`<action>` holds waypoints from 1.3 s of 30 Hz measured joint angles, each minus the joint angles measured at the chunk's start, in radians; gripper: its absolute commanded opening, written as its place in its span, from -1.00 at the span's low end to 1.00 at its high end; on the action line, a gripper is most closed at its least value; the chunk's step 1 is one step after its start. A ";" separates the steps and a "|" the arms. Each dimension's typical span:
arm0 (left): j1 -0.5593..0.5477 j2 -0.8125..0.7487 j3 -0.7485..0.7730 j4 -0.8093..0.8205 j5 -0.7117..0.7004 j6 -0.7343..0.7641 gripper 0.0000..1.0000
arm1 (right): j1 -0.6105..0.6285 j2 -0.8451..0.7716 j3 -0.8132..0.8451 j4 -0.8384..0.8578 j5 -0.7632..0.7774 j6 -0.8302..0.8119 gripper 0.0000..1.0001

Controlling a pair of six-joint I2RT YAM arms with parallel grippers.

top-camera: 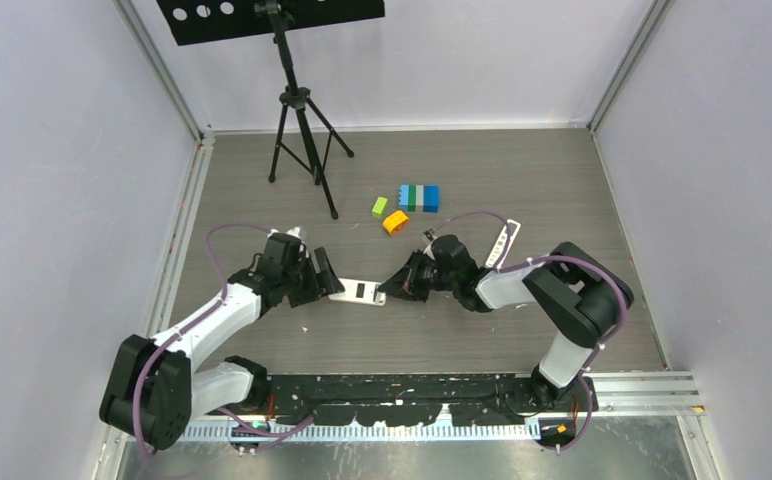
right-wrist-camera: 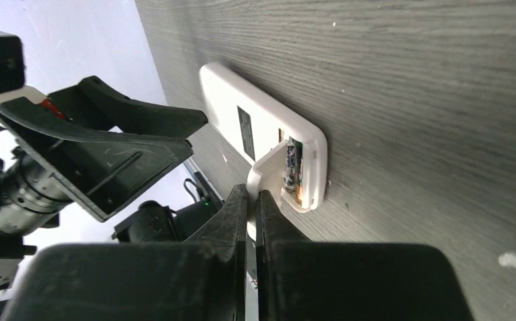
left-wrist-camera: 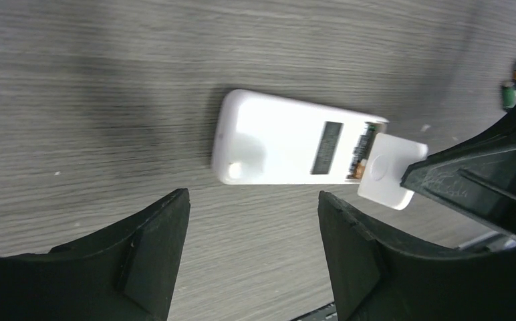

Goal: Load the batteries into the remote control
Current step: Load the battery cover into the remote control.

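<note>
A white remote (top-camera: 355, 291) lies back up on the table between my two grippers; it also shows in the left wrist view (left-wrist-camera: 289, 147) and the right wrist view (right-wrist-camera: 242, 120). Its battery bay at the right end is open, with a battery (right-wrist-camera: 291, 167) lying in it. My right gripper (top-camera: 394, 285) (right-wrist-camera: 253, 197) is shut on the white battery cover (left-wrist-camera: 389, 174) (right-wrist-camera: 265, 177), holding it tilted at the open end of the remote. My left gripper (top-camera: 322, 277) (left-wrist-camera: 252, 200) is open and empty, just off the remote's left end. A small dark-green thing (left-wrist-camera: 509, 93) lies at the far edge, too small to identify.
A second white remote (top-camera: 503, 243) lies beside the right arm. A green block (top-camera: 379, 207), an orange block (top-camera: 395, 222) and a blue-and-green block row (top-camera: 419, 197) lie behind the remote. A black tripod (top-camera: 302, 140) stands at the back left.
</note>
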 measured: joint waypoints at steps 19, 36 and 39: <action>0.007 0.081 -0.013 0.026 -0.051 0.051 0.21 | -0.002 0.095 -0.023 0.263 0.020 0.065 -0.99; 0.007 0.109 -0.012 0.066 -0.046 0.050 0.05 | -0.001 0.144 -0.024 0.299 0.012 0.052 -0.99; 0.008 0.120 -0.010 0.078 -0.039 0.050 0.01 | 0.000 0.145 -0.023 0.302 0.010 0.041 -0.99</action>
